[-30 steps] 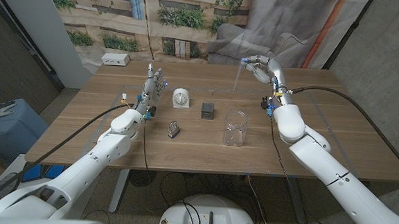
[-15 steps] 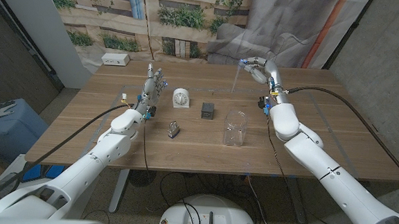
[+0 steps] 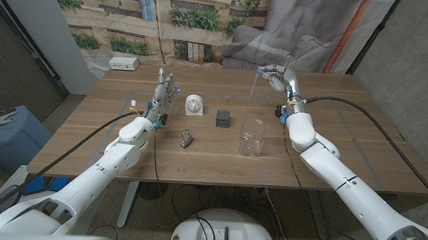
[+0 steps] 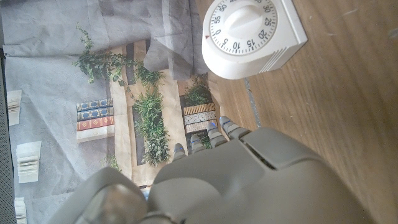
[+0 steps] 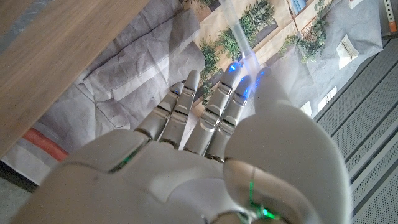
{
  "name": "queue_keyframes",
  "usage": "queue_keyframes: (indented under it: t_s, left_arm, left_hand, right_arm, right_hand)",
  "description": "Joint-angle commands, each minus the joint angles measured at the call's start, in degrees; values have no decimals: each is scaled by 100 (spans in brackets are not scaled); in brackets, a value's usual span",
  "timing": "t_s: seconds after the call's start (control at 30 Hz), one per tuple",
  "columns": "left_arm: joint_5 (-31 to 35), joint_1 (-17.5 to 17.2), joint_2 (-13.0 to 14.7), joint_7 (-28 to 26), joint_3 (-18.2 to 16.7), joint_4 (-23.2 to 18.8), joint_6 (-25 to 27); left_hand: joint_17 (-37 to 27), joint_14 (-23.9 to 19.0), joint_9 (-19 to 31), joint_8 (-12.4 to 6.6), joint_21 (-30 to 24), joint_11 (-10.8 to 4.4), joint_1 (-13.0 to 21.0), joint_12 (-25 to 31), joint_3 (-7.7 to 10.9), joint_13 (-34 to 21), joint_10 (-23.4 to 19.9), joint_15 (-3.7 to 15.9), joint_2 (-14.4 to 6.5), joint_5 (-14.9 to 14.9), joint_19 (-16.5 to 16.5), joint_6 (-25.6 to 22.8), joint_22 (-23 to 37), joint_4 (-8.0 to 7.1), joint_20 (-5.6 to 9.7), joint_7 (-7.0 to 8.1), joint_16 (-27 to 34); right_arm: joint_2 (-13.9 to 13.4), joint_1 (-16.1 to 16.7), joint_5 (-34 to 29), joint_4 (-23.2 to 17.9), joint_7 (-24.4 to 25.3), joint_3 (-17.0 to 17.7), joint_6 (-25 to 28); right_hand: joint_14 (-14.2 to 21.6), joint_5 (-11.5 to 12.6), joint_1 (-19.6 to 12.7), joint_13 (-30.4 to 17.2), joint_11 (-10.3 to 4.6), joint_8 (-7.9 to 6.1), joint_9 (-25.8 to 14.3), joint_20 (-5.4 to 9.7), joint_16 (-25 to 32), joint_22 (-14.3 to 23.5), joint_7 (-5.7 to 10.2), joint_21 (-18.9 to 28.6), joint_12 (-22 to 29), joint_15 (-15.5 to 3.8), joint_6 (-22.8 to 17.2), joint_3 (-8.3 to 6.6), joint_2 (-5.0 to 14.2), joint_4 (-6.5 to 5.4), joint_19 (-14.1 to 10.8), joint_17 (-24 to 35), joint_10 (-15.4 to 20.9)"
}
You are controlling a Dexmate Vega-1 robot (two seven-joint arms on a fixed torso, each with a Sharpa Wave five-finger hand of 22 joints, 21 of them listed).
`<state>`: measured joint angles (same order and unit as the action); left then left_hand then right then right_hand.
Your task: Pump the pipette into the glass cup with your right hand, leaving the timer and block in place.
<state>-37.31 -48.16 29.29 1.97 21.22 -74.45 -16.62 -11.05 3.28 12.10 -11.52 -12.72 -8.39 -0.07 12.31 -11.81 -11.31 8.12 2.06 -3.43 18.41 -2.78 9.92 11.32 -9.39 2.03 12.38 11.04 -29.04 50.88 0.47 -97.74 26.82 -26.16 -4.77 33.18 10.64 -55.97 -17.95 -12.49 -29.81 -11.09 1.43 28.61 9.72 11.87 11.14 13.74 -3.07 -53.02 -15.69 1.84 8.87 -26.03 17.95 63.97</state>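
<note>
My right hand [image 3: 278, 75] is raised above the table's far right part and pinches the clear pipette [image 3: 255, 85], which hangs tip down from its fingers. In the right wrist view the pipette [image 5: 239, 37] runs up past the fingertips [image 5: 231, 68] of my right hand [image 5: 205, 155]. The glass cup [image 3: 252, 136] stands empty and upright, nearer the front than the pipette's tip and apart from it. The white timer [image 3: 193, 104] and the dark block [image 3: 222, 119] stand left of the cup. My left hand [image 3: 163, 94] points level toward the table's far side beside the timer [image 4: 252, 34], fingers apart, holding nothing.
A small metal clip [image 3: 186, 138] lies in front of the timer. A white power strip [image 3: 124, 63] sits at the table's far left corner. A black cable [image 3: 363, 110] crosses the right side of the table [image 3: 345, 165].
My right hand with the pipette has shifted slightly left and the forearm has swung inward. The left arm, cup, timer and block have stayed put.
</note>
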Motion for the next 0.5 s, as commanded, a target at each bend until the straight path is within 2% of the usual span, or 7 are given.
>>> queue_keyframes:
  t_s: [0.03,0.5]
  left_arm:
    - [-3,0,3,1,-2,-5,3]
    - [-2,0,1,1,-1,-2,1]
  left_hand:
    - [-35,54,14,-34,-29,-17,-6,27,-39,-31,7,655,-250,40,-36,17,12,0,515,33,34]
    - [-34,53,14,-34,-30,-19,-6,23,-39,-31,18,659,-250,40,-35,17,12,1,515,32,34]
  right_arm:
    - [133,-118,52,507,159,-82,-150]
    - [139,-218,-3,952,313,-116,-379]
  right_hand:
    - [31,23,-49,-21,5,4,-15,17,20,21,2,18,-21,-854,-7,-20,56,25,2,33,-41]
    - [34,20,-56,-25,7,8,-16,21,21,21,18,19,-27,-846,-20,-15,56,23,0,39,-56]
